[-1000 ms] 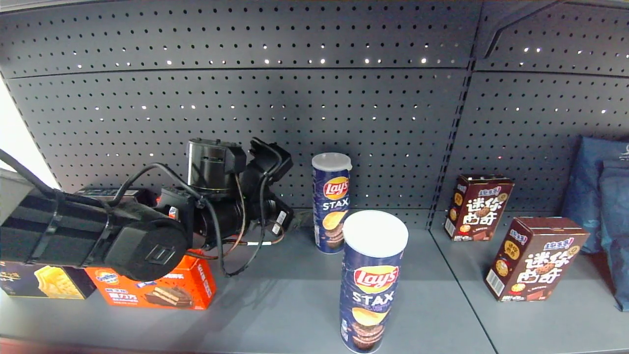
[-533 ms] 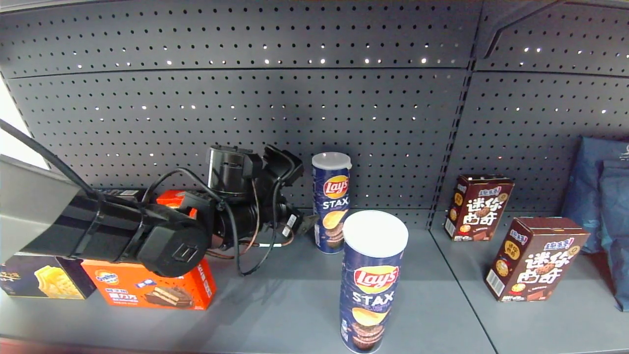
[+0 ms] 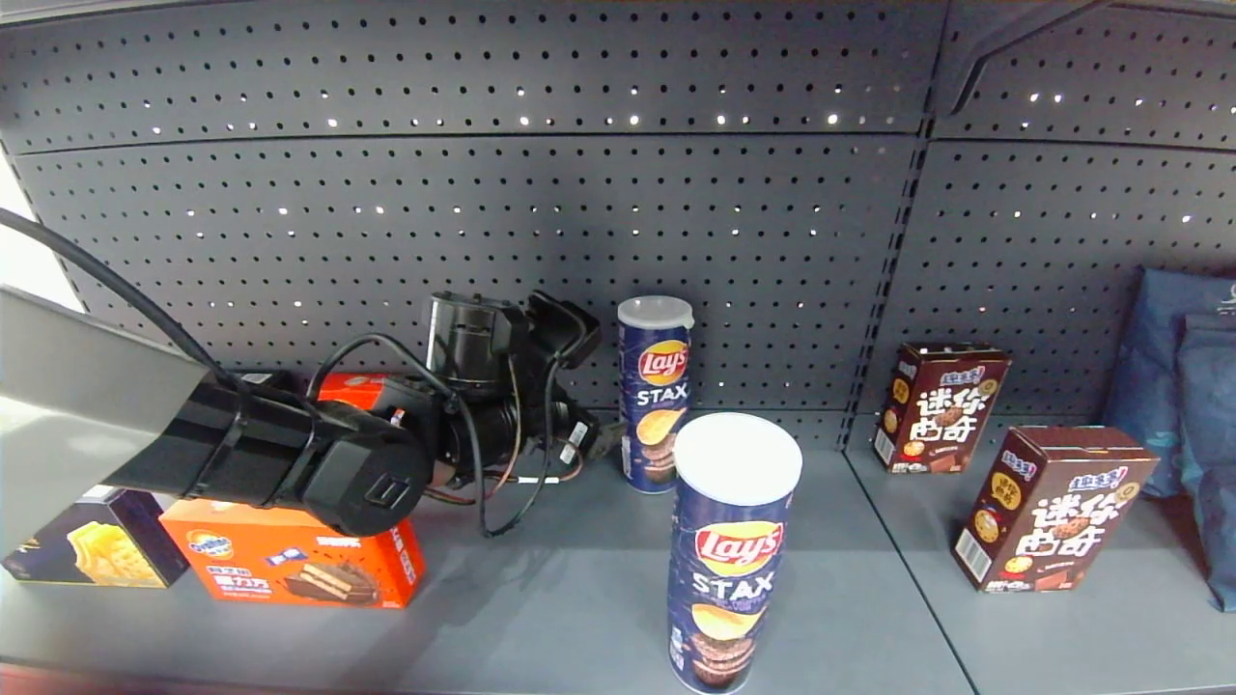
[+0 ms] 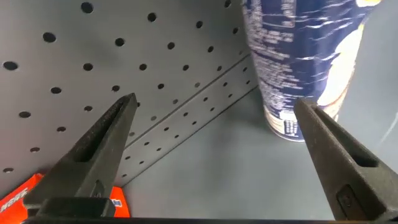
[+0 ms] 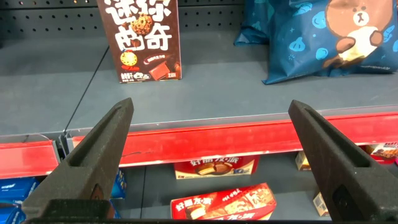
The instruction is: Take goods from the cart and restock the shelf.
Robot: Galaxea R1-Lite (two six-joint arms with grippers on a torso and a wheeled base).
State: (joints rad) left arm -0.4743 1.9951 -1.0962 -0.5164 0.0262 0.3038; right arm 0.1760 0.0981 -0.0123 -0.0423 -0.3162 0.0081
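Note:
Two blue chip cans stand on the grey shelf [image 3: 541, 598]: one at the back [image 3: 655, 391] by the pegboard, one near the front edge [image 3: 734, 550]. My left arm lies across the shelf from the left, and my left gripper [image 3: 606, 439] sits low beside the back can's base. In the left wrist view that gripper [image 4: 214, 102] is open, nothing is between its fingers, and the back can [image 4: 298, 62] stands just beyond one fingertip. My right gripper [image 5: 211, 107] is open and empty, held in front of a red shelf edge [image 5: 217, 143].
An orange box [image 3: 290, 555] and a dark box [image 3: 92, 541] lie under my left arm, with another orange box [image 3: 352, 388] behind it. Two brown boxes [image 3: 937, 405] [image 3: 1048, 507] and blue bags [image 3: 1188, 386] stand on the right. Lower shelves hold boxes [image 5: 224, 202].
My left arm has pushed to the right and deeper into the shelf, bringing its gripper up to the back can. That can has shifted slightly toward the pegboard.

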